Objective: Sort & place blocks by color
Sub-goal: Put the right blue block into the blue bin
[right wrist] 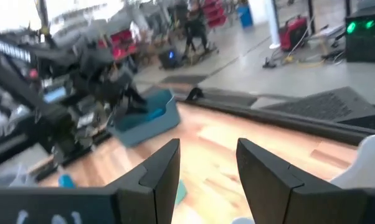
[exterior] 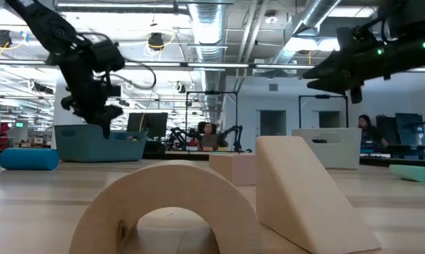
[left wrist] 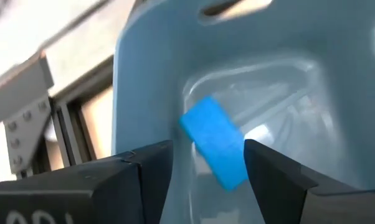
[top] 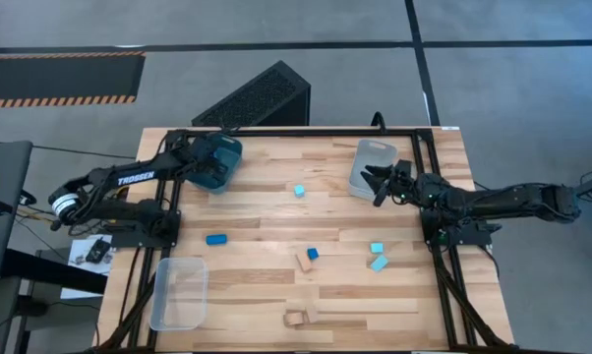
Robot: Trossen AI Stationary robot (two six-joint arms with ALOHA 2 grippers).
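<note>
Premises are an open-plan robotics lab or industrial workshop. Evidence: exposed ducts and pipework (exterior: 219, 21) overhead with round hanging lamps (exterior: 154, 41); a polished grey concrete floor (top: 276, 25) beyond the wooden table (top: 276, 211), marked with hazard striping (top: 60, 79); persons (exterior: 207, 134) seated at workstations behind the table.

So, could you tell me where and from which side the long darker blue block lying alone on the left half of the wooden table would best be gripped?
Probably from straight above, fingers closing across the narrow width at the middle of the long darker blue block. It lies flat with its length running left to right and has bare wooden table on every side, so nothing crowds a top-down approach. The left gripper, open over the teal plastic bin, is the nearer one.
</note>
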